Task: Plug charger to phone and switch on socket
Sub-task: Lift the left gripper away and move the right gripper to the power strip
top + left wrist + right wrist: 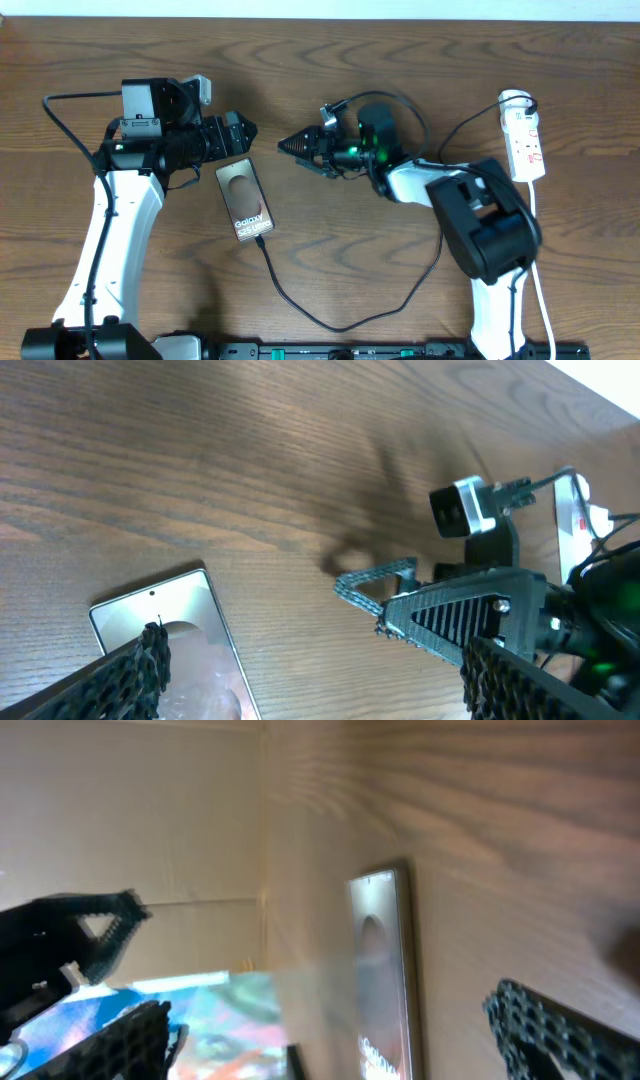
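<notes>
Left hand hangs wide and empty by the phone, whose charger looks seated; right hand, equally wide, sits nearer the socket, likely for its switch.

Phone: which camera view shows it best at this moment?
Overhead. The whole phone lies in view, screen up, lettering visible, the black cable reaching its lower end. The left wrist view shows only its upper part, partly behind the left end effector's finger. The right wrist view shows it blurred and cut off.
</notes>
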### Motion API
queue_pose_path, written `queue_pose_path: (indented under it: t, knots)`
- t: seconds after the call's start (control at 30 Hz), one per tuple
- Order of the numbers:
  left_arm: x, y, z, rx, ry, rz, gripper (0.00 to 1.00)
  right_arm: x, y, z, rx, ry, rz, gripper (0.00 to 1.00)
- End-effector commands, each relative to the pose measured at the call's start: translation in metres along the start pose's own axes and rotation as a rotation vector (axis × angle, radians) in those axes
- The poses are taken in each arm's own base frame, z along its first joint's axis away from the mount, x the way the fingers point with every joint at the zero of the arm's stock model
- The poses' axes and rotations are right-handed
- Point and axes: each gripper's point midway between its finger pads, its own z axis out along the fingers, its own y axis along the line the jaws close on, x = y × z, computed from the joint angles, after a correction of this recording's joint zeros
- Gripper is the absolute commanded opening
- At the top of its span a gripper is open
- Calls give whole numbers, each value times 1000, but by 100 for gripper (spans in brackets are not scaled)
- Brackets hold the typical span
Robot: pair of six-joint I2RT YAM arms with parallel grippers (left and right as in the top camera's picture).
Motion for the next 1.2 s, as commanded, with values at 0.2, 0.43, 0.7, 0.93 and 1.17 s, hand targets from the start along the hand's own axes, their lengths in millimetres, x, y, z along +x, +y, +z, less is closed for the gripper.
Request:
queue_pose_path:
  t: [0.2, 0.43, 0.7, 0.93, 1.17]
  knots:
    - [-12, -14, -5, 64, -48, -20, 93, -34, 26, -101, 351, -213, -202, 99]
    - [-12, -14, -5, 64, -47, -24, 92, -50, 12, -219, 568, -383, -100, 99]
    - [-11, -14, -5, 64, -47, -24, 93, -61, -2, -335, 686, -503, -26, 99]
    - [-12, -14, -5, 63, -47, -23, 93, -67, 6, -405, 751, -592, -22, 99]
    - [-11, -13, -5, 62, -45, -25, 93, -62, -2, -432, 786, -624, 8, 99]
